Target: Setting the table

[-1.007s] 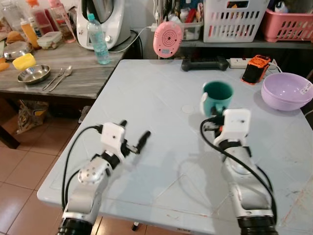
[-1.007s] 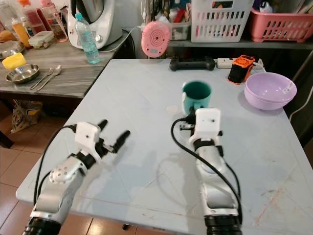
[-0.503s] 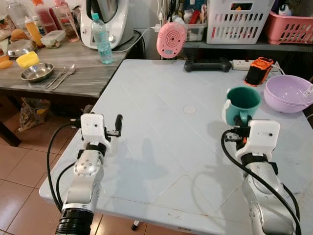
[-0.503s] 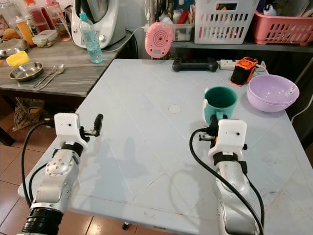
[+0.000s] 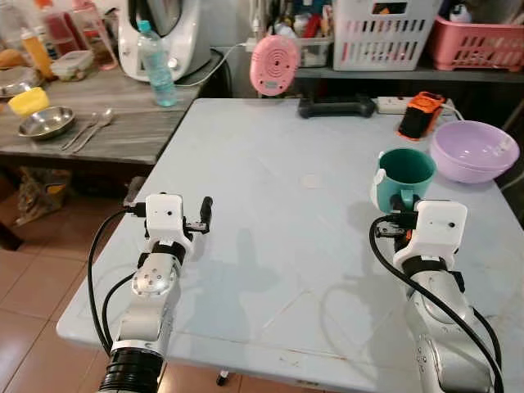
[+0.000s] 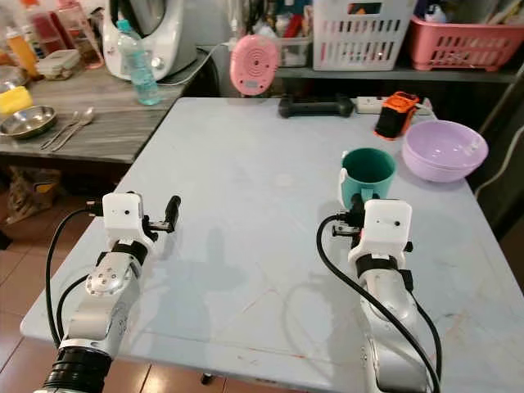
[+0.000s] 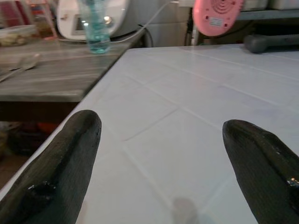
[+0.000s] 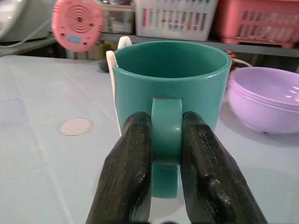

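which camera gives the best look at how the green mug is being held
The right wrist view. There the mug is close up, and the right gripper has its two fingers closed on either side of the handle. In both eye views the mug's rim and body show, but the wrist housing hides most of the handle and the grip.

You're in a home kitchen: blender (image 5: 160, 33) & spoons (image 5: 86, 131) at 10 o'clock, baskets (image 5: 385, 33) at 12, table (image 5: 270, 164).
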Available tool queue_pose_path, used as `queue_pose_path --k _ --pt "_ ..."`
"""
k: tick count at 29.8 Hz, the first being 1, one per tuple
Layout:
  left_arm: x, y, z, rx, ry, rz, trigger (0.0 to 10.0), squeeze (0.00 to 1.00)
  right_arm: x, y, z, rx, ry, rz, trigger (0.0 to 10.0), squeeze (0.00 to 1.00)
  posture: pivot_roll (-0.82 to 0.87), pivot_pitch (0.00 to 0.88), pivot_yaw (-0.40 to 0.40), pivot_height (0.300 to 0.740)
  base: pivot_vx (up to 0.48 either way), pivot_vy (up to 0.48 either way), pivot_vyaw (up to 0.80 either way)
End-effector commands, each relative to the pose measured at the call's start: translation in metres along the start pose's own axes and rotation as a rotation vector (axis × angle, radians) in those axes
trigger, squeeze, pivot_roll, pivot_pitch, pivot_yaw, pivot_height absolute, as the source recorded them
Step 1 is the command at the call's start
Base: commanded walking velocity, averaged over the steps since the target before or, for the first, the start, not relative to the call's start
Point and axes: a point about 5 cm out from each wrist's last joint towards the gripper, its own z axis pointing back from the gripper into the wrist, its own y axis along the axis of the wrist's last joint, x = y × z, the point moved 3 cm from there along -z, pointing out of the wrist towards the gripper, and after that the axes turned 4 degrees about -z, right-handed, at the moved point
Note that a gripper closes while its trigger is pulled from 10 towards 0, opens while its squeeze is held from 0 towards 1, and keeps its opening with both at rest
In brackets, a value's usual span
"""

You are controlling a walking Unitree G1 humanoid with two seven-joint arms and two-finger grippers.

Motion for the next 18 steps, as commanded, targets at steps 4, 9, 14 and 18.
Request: queue_pose_path --k 4,9,14,18 --pt "-0.0028 0.0015 -0.0015 0.005 0.001 -0.015 10.0 0.00 -0.0046 0.0081 0.0006 0.027 0.013 -0.002 10.0 0.00 -0.13 0.000 0.065 0.740 0.000 0.072 0.00" --pt "-0.0026 0.0017 -0.0022 0.007 -0.007 -0.025 10.0 0.00 -0.0037 0.0079 0.0008 0.029 0.008 -0.005 10.0 0.00 -0.13 0.000 0.068 0.740 0.000 0.330 0.00" --pt "-0.0027 0.0004 -0.0021 0.000 -0.015 -0.028 10.0 0.00 -0.0048 0.0092 -0.0004 0.033 0.006 -0.010 10.0 0.00 -0.13 0.000 0.067 0.740 0.000 0.349 0.00" --pt "-0.0024 0.0005 -0.0023 0.001 -0.017 -0.027 10.0 0.00 -0.0050 0.0090 -0.0008 0.032 0.007 -0.010 10.0 0.00 -0.12 0.000 0.068 0.740 0.000 0.368 0.00"
